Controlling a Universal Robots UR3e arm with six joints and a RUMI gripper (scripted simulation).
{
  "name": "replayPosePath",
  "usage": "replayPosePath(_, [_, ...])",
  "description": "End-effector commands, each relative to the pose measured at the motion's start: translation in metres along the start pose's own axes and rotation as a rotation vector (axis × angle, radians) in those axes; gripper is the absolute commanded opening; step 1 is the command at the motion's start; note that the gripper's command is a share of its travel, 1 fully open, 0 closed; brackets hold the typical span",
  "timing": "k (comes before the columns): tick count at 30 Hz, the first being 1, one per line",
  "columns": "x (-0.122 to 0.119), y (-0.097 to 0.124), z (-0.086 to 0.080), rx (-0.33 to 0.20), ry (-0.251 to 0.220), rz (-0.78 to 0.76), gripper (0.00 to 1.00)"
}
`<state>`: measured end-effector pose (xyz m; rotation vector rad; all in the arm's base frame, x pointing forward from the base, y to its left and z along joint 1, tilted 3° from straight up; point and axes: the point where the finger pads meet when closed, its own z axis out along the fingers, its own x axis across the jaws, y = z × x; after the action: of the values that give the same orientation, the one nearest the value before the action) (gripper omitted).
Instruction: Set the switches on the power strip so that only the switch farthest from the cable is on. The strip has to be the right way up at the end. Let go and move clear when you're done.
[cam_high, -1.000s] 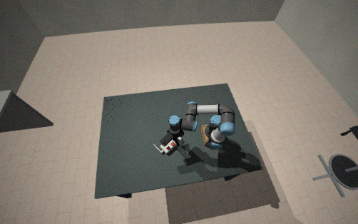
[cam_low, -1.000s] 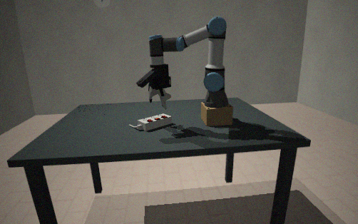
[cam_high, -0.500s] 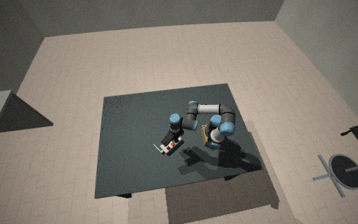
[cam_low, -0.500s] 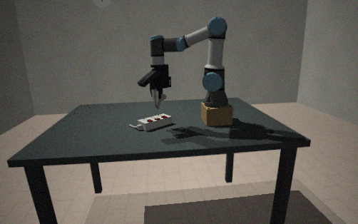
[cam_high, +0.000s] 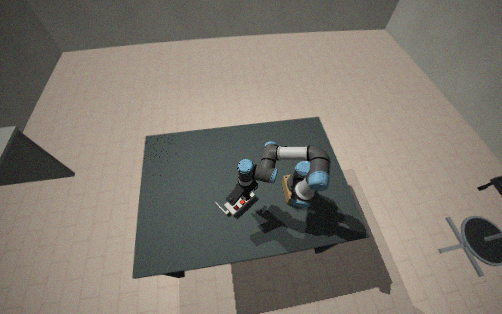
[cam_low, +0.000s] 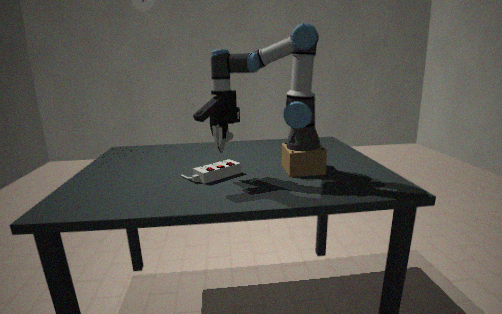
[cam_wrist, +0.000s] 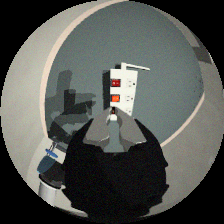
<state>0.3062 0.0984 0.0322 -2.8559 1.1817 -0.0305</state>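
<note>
The power strip (cam_low: 217, 170) lies right way up on the dark desk (cam_low: 125, 195), left of the arm's wooden pedestal (cam_low: 320, 170), its cable stub (cam_low: 187, 176) pointing left. The claw (cam_low: 220, 145) hangs straight above it, clear of the strip, its fingers pinched fully together on nothing; I judge this makes one narrow tip for pressing a rocker. In the wrist view the tip lines up along the strip's length, hiding the near end. No brand or writing is readable.
</note>
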Motion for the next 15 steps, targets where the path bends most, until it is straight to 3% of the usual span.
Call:
replayPosePath(1, [0.0007, -0.0006, -0.0007, 0.003, 0.002, 0.000, 0.00])
replayPosePath(15, [0.0004, -0.0003, 0.0014, 0.002, 0.001, 0.000, 0.00])
